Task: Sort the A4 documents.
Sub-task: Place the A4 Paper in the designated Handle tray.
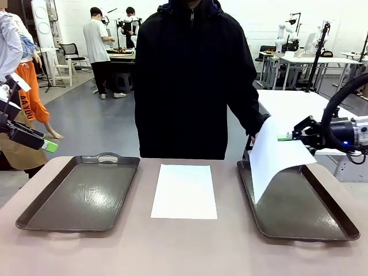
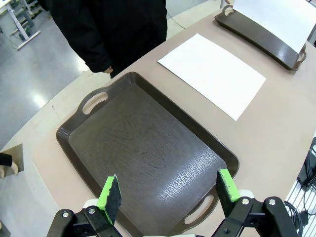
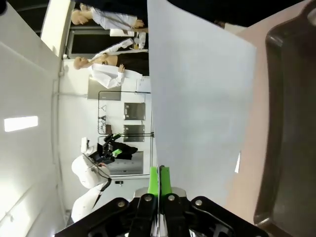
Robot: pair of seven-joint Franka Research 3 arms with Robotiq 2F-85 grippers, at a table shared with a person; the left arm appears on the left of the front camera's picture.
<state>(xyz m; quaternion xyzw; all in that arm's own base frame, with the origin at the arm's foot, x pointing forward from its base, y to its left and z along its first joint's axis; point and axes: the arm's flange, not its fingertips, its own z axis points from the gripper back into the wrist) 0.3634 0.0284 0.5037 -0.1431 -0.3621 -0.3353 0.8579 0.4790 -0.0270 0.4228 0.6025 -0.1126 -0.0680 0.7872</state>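
**Right gripper clamped on one A4 sheet, left gripper wide open**

Front: right gripper [image 1: 286,138] is pinched on the edge of the lifted sheet [image 1: 276,158], which hangs curled over the right tray [image 1: 299,215]. The person's hand [image 1: 252,137] is at its far edge; contact is unclear. The flat sheet [image 1: 184,191] lies on the table [image 1: 184,247] between the trays. Left gripper [image 1: 49,146] is cut off at the frame edge.

Left wrist: left gripper's fingers [image 2: 111,197] are spread wide over the left tray [image 2: 148,148], holding nothing. Flat sheet [image 2: 212,74] is plain white.

Right wrist: green pads [image 3: 153,180] are together on the lifted sheet [image 3: 197,98]; its surface is unprinted.
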